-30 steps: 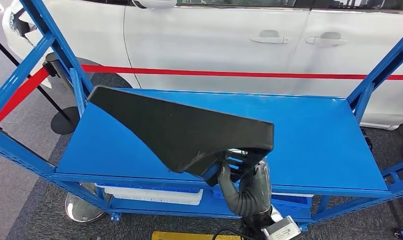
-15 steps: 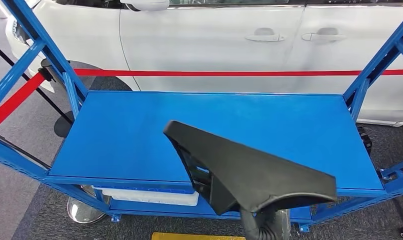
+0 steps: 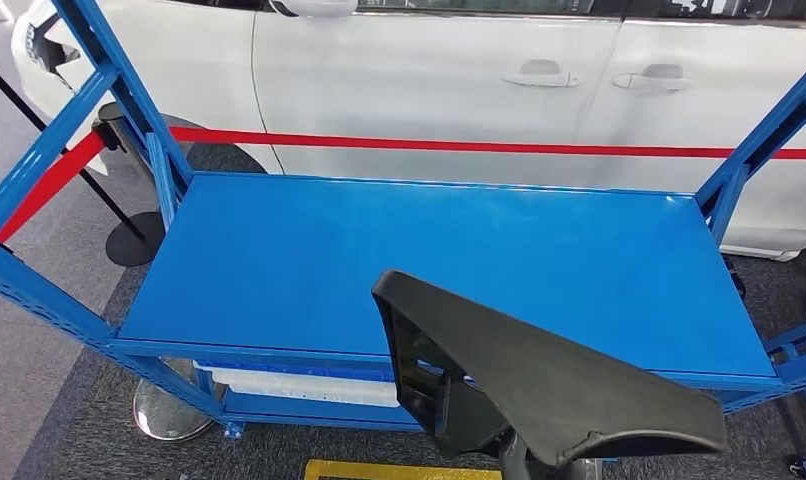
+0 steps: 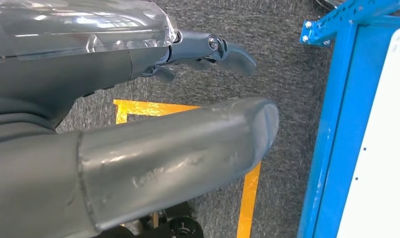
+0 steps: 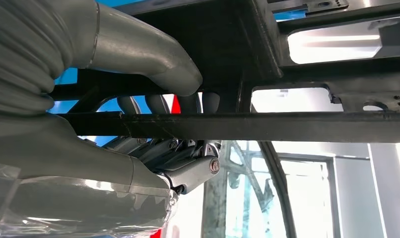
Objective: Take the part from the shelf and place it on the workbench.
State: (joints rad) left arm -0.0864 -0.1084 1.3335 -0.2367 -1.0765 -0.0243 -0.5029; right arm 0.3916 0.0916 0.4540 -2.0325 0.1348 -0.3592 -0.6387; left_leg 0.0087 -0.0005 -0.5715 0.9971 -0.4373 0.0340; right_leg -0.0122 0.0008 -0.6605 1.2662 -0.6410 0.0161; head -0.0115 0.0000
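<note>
The part [image 3: 549, 390] is a large black plastic wedge with a ribbed underside. It hangs tilted in front of the blue shelf's [image 3: 279, 250] front edge, low and right of centre in the head view. My right hand [image 3: 516, 462] peeks out beneath it. In the right wrist view, my right hand [image 5: 138, 114] grips a bar of the part's ribbed frame [image 5: 287, 126], thumb on one side and fingers curled round the other. My left hand [image 4: 138, 74] hangs over the grey carpet, thumb [image 4: 188, 148] and fingers [image 4: 218, 49] apart, holding nothing.
A white car [image 3: 429, 80] stands behind the shelf with a red barrier belt [image 3: 479, 147] in front of it. A stanchion base [image 3: 134, 240] sits at the left. A white bin [image 3: 299, 385] lies under the shelf top. Yellow floor tape [image 3: 399, 470] runs close to me.
The part has come off the shelf top, moving toward me and down to the right, and has turned. My right hand has sunk under it to the picture's bottom edge.
</note>
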